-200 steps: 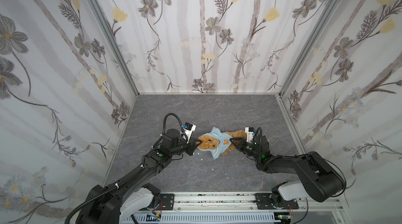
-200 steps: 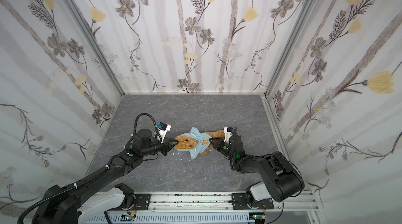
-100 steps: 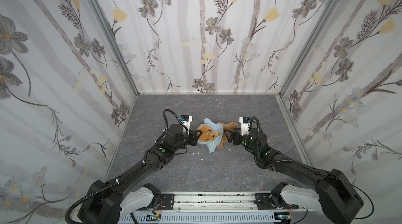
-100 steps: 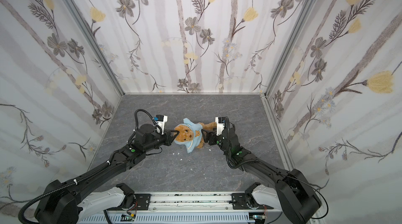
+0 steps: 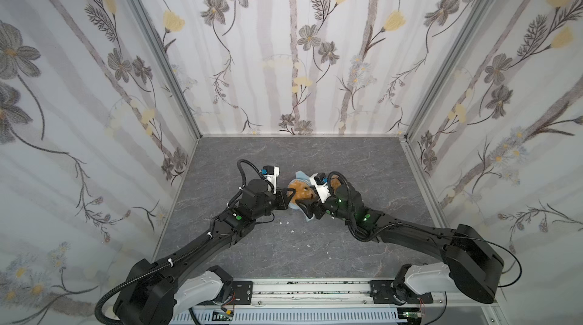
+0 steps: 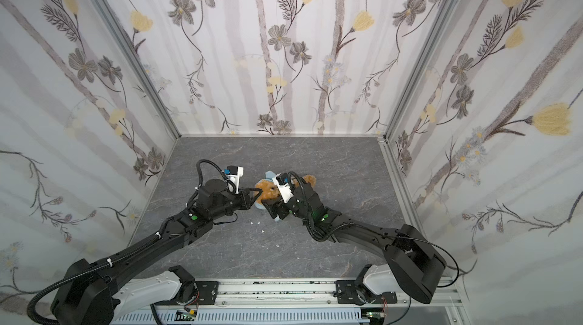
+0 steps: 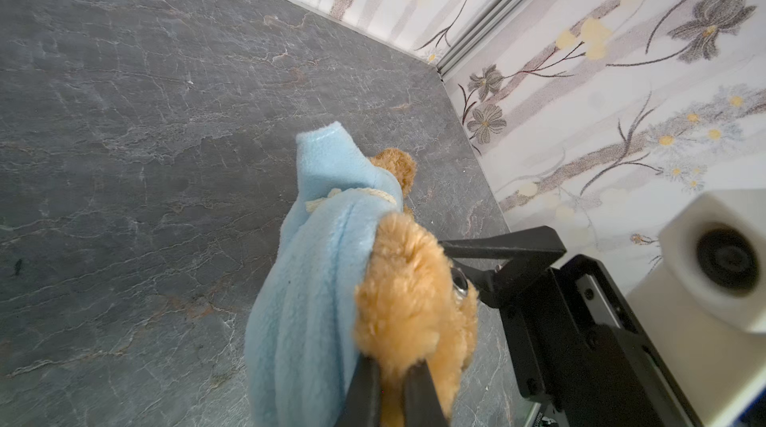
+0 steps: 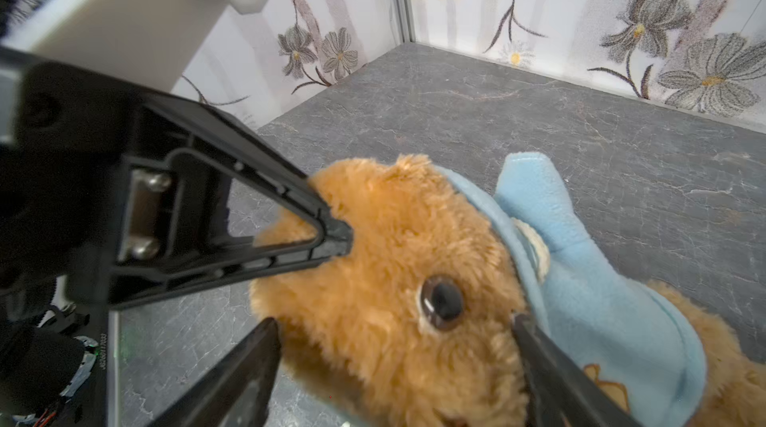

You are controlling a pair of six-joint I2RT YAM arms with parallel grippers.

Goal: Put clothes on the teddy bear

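Observation:
The teddy bear point(image 8: 398, 280) is golden-brown and wears a light-blue hooded top point(image 8: 601, 300), hood behind its head. In both top views it sits mid-floor between the two arms point(image 5: 301, 191) point(image 6: 268, 192). My left gripper point(image 7: 391, 379) is shut on the fur at the bear's ear, and its fingertips point(image 8: 331, 234) show pinching there in the right wrist view. My right gripper point(image 8: 393, 323) stands open with one finger on each side of the bear's face, one beside the hood's edge. In a top view it lies just in front of the head point(image 5: 304, 209).
Floral-papered walls close in the grey stone-look floor point(image 5: 284, 156) on three sides. Small white scraps point(image 5: 291, 232) lie on the floor in front of the bear. A metal rail point(image 5: 299, 288) with both arm bases runs along the front edge.
The right gripper let go at the bear's right side, opened, and swung round to straddle its head. The left gripper kept its grip and drew the bear farther back and more upright.

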